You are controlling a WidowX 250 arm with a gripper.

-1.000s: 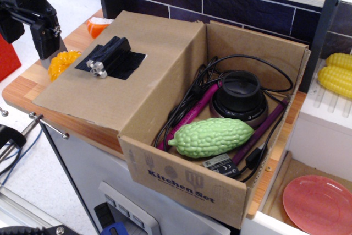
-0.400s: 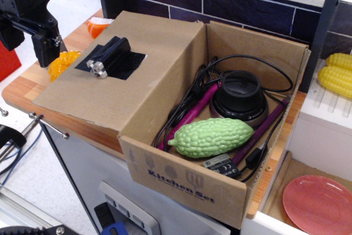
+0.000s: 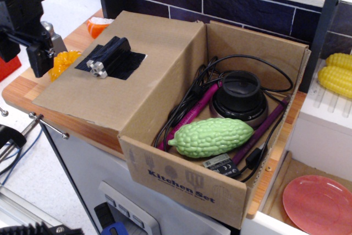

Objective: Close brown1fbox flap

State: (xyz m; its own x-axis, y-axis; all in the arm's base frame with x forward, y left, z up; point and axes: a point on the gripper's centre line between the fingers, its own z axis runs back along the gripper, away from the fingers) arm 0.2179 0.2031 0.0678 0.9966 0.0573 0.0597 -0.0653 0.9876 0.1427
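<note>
The brown1fbox (image 3: 187,182) stands open on the wooden counter, with "Kitchen Set" printed on its near side. Its flap (image 3: 82,94) lies folded out to the left, nearly flat, carrying a black tape patch and a black block handle (image 3: 110,56) with silver screws. Inside the box are a green bumpy gourd (image 3: 212,136), a black round device (image 3: 239,100), purple pens and black cables. My gripper (image 3: 47,53) hangs at the far left, beyond the flap's left edge. Its fingers stand apart and hold nothing.
An orange bumpy toy (image 3: 63,61) lies on the counter right behind the gripper. An orange fruit (image 3: 99,25) sits behind the flap. Yellow corn (image 3: 338,75) and a pink plate (image 3: 319,202) are at the right. The counter's front edge (image 3: 22,103) is near.
The gripper has moved down, closer to the flap's edge. The box, flap and contents have not moved.
</note>
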